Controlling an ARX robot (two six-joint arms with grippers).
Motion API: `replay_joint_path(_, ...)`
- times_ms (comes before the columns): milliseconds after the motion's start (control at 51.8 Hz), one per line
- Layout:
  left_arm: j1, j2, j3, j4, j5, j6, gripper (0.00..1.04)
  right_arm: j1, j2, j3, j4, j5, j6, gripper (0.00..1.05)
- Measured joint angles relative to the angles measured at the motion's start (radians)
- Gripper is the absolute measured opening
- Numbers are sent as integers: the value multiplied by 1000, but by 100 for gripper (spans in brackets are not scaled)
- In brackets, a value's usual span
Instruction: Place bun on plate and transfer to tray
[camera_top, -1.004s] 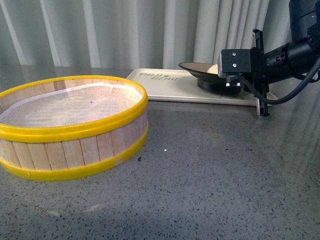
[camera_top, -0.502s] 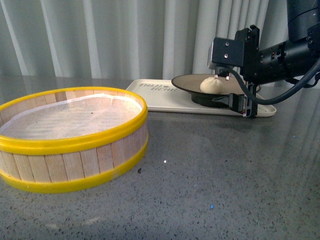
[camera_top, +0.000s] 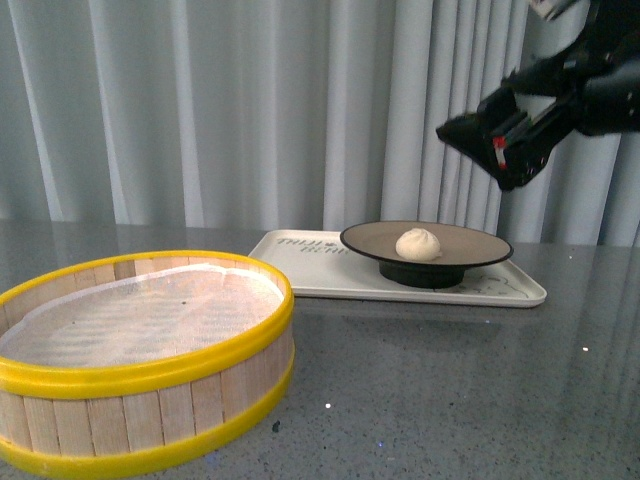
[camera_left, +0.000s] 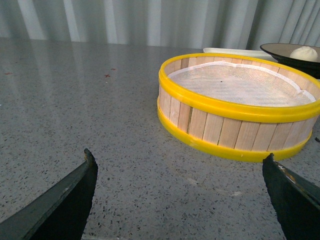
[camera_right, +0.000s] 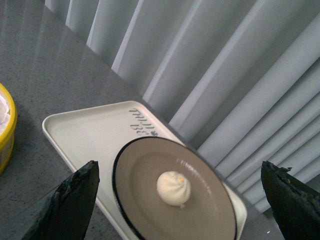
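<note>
Bun (camera_top: 418, 243): one, white, pleated top; sits near the middle of the plate, upright, untouched.

Plate (camera_top: 470, 240): beige inside, black rim and foot; stands on the tray, toward its right half.

Tray (camera_top: 310, 275): cream, lettered; lies flat toward the far right of the tabletop (camera_top: 450, 390), short of its far edge.

Right gripper (camera_top: 497, 135): in the air above and to the right of the plate, well apart from it, fingers spread, holding nothing.

Left gripper (camera_left: 182, 200): low over the tabletop's near left part, fingers spread wide, empty.

Steamer basket (camera_top: 140, 370): yellow-rimmed, cloth-lined, no bun in it, near left of the tabletop.

Status, judged: task looks complete.

Risk, judged: slight. A low sweep by the right arm could clip the plate rim, tipping it and rolling the bun off.
</note>
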Motion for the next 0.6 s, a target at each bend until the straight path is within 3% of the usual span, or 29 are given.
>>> replay_joint_path(19,0,0,0,0,0,0,98,5,1,-8,3,44,27,95)
replay_joint_path(77,0,0,0,0,1,0,98,27,-29,-100,69,373,207,81)
replay_joint_path(135,0,0,0,0,0,0,98,29,-80,-203,125,521,331,70)
replay_joint_path(174,0,0,0,0,0,0,98,24,-110,-254,150,557,367,65)
replay_joint_path(309,0,0,0,0,0,0,98,-8,-222,-436,237,570,459,44)
replay_joint_path(560,0,0,0,0,0,0,98,-39,-366,-703,333,528,490,2)
replay_joint_path(598,0,0,0,0,0,0,98,-42,-385,-731,340,526,489,2)
